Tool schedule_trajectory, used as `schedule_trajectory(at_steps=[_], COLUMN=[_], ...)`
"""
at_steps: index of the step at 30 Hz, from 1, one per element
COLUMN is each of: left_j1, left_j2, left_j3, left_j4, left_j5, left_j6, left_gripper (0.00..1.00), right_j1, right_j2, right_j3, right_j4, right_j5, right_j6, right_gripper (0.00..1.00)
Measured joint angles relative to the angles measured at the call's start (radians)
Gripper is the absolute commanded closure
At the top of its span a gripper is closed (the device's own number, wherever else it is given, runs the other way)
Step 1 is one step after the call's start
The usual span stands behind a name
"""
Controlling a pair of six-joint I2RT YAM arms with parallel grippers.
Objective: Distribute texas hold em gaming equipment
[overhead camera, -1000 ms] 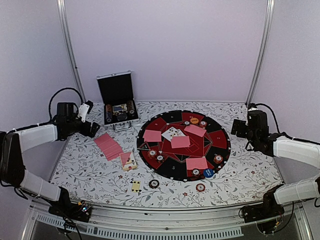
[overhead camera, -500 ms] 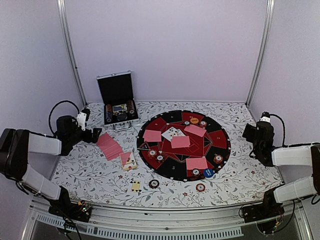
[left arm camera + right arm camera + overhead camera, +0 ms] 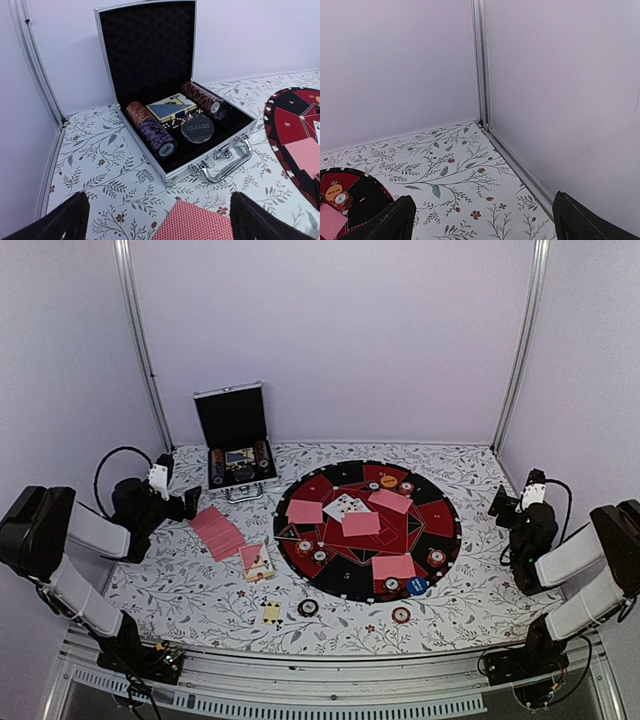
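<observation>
Since 1 s ago: right claw moved further out to side, left claw (image 3: 186,503) about in place, both above table. Both wide open, empty. Left sits near pink card stack (image 3: 217,532) on tabletop (image 3: 480,590); right at rt tabletop edge. Dealt cards (image 3: 360,523), chips (image 3: 437,558) unmoved on round mat (image 3: 345,582). Judged: dealing prob. done, robot parking.

I count one case (image 3: 232,418), one mat (image 3: 345,580), four face-down sets of cards (image 3: 304,511) on it, one pink pile (image 3: 217,532) beside it, one orange button (image 3: 388,481), one blue button (image 3: 416,585), and two chips (image 3: 308,607) off the mat on the table (image 3: 480,590).
</observation>
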Motion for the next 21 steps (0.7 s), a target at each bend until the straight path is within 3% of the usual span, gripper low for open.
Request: schedule_trajectory(at_steps=[8,14,21], left_j1=[0.0,0.0,0.0], left_j2=[0.018,0.026,0.026], left_j3=[-0.169,-0.159,-0.159], left_j4=[0.243,0.294,0.315], left_j5=[-0.075,-0.108,-0.116], left_j6=[-0.032,-0.046,-0.047], left_gripper=[0.0,0.0,0.0], right_j1=[-0.034,-0.098,-0.127], right_j2=[0.109,0.133,0.13], right_j3=[-0.07,0.047,0.056], right_j4=[0.262,0.144,0.102], right_j5=[-0.196,-0.28,-0.333], right_j6=[-0.085,-0.059,-0.015], right_gripper=[0.01,0.01,0.01])
